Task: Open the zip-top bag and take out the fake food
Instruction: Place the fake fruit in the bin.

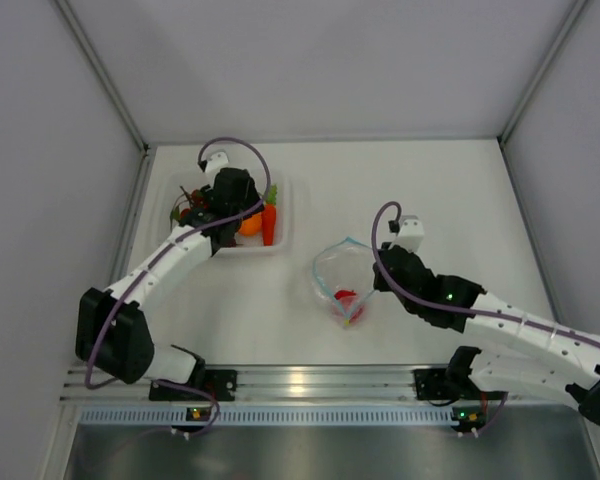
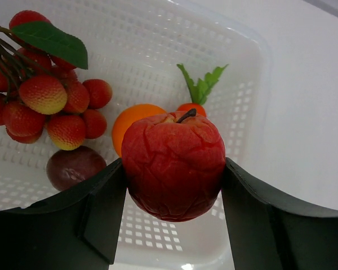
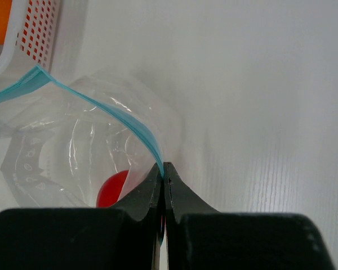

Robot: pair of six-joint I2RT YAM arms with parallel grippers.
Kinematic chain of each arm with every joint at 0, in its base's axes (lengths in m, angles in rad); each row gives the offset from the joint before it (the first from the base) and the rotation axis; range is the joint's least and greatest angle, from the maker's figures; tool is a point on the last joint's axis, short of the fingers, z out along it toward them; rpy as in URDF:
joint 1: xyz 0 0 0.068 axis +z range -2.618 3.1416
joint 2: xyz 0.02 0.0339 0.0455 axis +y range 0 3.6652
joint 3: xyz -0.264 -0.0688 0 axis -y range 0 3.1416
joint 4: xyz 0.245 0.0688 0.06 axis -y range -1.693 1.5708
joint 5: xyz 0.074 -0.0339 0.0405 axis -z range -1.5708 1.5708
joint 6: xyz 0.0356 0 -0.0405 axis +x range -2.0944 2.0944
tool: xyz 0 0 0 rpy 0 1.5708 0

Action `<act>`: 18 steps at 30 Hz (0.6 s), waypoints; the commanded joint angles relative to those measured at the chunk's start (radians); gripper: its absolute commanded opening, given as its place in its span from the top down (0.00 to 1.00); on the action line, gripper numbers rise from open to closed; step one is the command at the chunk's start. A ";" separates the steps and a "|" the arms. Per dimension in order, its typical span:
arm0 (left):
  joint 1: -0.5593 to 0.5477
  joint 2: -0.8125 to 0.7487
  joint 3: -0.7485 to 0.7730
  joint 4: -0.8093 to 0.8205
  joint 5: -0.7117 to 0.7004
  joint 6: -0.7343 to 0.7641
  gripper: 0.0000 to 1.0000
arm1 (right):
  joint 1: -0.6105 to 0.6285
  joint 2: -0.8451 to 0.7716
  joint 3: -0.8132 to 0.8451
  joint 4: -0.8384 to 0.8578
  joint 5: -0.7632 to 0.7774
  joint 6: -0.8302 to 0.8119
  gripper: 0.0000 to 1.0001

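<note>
My left gripper (image 2: 173,175) is shut on a red round fruit (image 2: 174,140), one finger on each side, held just over the white perforated tray (image 2: 245,84). In the tray lie a red berry cluster (image 2: 45,98), an orange (image 2: 129,121), a green-topped carrot (image 2: 196,95) and a dark purple piece (image 2: 73,167). The zip-top bag (image 1: 340,272) stands open in the middle of the table with a red fruit (image 3: 112,188) inside. My right gripper (image 3: 164,166) is shut on the bag's teal zip strip (image 3: 101,107) at its right edge.
The tray (image 1: 282,205) sits at the back left under the left gripper (image 1: 225,205). The right gripper (image 1: 380,272) is at the bag's right side. White walls close in the table on the left, back and right. A metal rail runs along the near edge.
</note>
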 commanded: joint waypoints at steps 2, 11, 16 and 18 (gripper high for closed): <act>0.110 0.123 0.086 -0.001 0.094 0.019 1.00 | -0.010 -0.059 -0.022 -0.003 0.006 0.008 1.00; 0.212 0.286 0.188 -0.022 0.111 0.062 0.21 | -0.010 -0.113 -0.022 -0.029 0.003 -0.009 1.00; 0.220 0.275 0.209 -0.063 0.107 0.061 0.02 | -0.008 -0.122 -0.020 -0.035 -0.002 -0.010 1.00; 0.220 0.263 0.208 -0.068 0.120 0.061 0.02 | -0.010 -0.127 -0.017 -0.037 -0.006 -0.009 1.00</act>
